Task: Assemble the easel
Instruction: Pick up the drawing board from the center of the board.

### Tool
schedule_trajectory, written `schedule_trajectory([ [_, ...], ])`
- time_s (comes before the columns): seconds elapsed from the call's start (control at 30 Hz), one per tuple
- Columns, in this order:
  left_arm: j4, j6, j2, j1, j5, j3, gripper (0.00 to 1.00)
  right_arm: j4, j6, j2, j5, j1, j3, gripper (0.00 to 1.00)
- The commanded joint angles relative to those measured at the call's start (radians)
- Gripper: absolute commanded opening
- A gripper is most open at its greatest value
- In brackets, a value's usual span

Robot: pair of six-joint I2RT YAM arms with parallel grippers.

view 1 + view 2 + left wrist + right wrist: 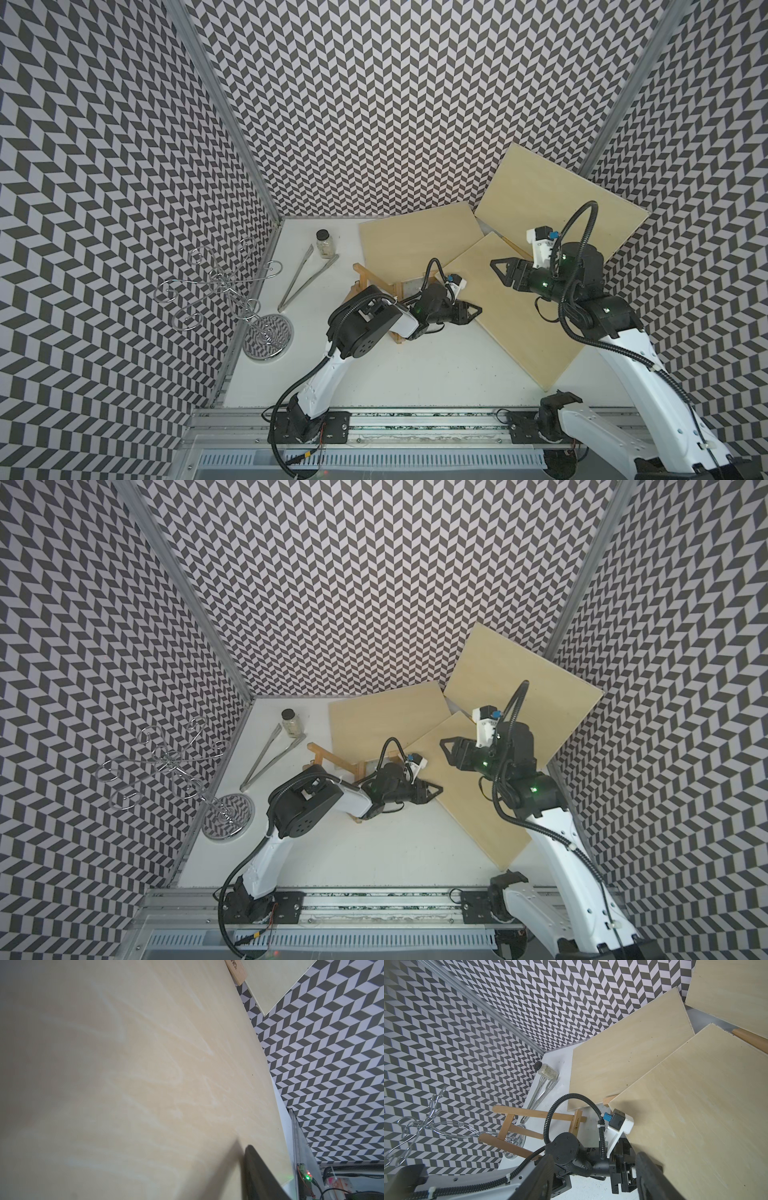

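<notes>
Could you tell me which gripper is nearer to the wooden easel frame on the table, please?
Left. The left gripper sits just beyond the easel frame, its arm crossing over it, at the edge of the front board; the right gripper hangs farther off, above that board.

You are looking into a robot lab's test cell, not a home or a shop. Walls [374,104] papered in a black-and-white chevron print close in a white table [395,374], joined at the corners by bare aluminium posts [224,116]. Along the table's near edge runs a metal rail [419,419] with two white-and-black robot arms bolted to it, the left arm [324,378] and the right arm [648,374], and loose cables [271,436] trail from their bases. A bare circuit board [305,1176] with a green light shows in the left wrist view. On the table an ill-matched lot sits together: a wire stand [268,336], tongs [309,283], a jar [325,247], a wooden easel frame [506,1126].
</notes>
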Motion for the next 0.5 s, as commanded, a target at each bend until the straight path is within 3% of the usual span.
schedule_trajectory([
  [0.0, 0.024, 0.025, 0.023, -0.001, -0.028, 0.020, 0.31, 0.025, -0.017, -0.019, 0.011, 0.009, -0.009, 0.62],
  [0.07, 0.034, 0.020, 0.010, 0.002, -0.029, 0.011, 0.16, 0.024, -0.018, -0.019, 0.015, 0.010, -0.012, 0.62],
  [0.2, 0.045, 0.017, -0.029, 0.015, -0.027, -0.021, 0.04, 0.018, -0.019, -0.022, 0.034, 0.017, -0.016, 0.62],
  [0.27, 0.054, 0.018, -0.051, 0.022, -0.033, -0.041, 0.00, 0.014, -0.020, -0.023, 0.043, 0.020, -0.017, 0.62],
  [0.47, -0.019, 0.107, -0.169, 0.025, -0.098, -0.091, 0.00, 0.023, -0.013, -0.031, 0.067, 0.048, -0.017, 0.62],
])
